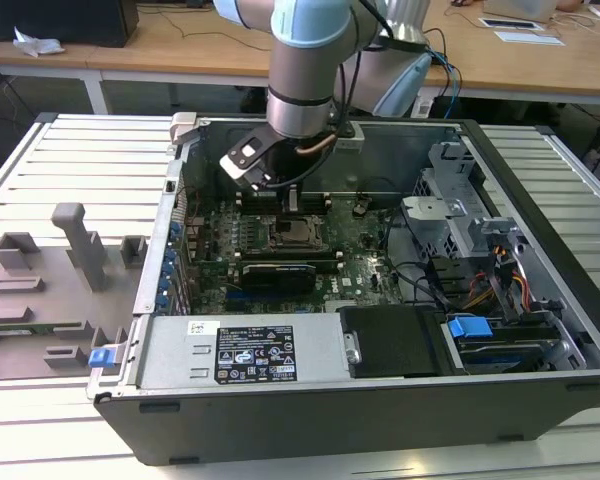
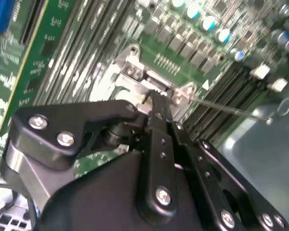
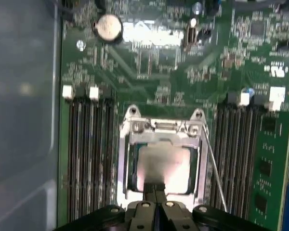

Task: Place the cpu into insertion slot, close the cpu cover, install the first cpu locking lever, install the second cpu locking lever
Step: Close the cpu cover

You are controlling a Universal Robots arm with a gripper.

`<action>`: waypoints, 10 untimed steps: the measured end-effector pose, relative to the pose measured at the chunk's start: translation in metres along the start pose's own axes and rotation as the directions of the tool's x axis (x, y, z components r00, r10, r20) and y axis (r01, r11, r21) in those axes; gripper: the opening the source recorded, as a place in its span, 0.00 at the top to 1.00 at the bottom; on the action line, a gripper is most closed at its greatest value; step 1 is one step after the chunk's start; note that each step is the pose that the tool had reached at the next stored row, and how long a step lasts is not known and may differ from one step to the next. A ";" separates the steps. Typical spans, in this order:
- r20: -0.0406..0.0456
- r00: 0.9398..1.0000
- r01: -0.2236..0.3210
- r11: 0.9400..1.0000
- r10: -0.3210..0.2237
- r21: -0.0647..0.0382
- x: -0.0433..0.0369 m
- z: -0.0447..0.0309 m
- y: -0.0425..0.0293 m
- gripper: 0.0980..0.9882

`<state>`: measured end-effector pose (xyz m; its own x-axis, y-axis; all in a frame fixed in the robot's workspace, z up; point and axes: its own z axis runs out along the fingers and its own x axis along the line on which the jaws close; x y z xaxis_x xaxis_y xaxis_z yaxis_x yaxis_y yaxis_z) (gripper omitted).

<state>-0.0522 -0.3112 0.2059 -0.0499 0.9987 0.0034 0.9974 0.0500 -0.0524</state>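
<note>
Fingers point(image 3: 150, 190) together over cpu cover point(image 3: 124, 163), memory slots point(image 3: 89, 154) flanking

A slatted silver tabletop point(image 1: 90, 160) carries an open dark computer case point(image 1: 400, 410), lying on its side. Just beside the case, on the exterior view's left, a grey moulded fixture tray point(image 1: 30, 300) rests on the slats.

Arm point(image 1: 302, 60) angled downward, tool point(image 3: 154, 187) closed tight.
</note>
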 end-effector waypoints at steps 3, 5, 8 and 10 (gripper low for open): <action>-0.004 1.000 0.001 1.000 -0.001 0.001 -0.0018 -0.0008 0.0150 0.99; -0.005 1.000 0.001 1.000 -0.001 0.002 -0.0023 -0.0013 0.0215 0.99; -0.005 1.000 0.001 1.000 -0.001 0.003 -0.0025 -0.0136 0.0242 0.99; -0.005 1.000 0.001 1.000 -0.001 0.003 -0.0025 -0.0224 0.0237 0.99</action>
<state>-0.0272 -0.3125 0.2271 -0.0508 0.9987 0.0083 0.9972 0.0512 -0.0551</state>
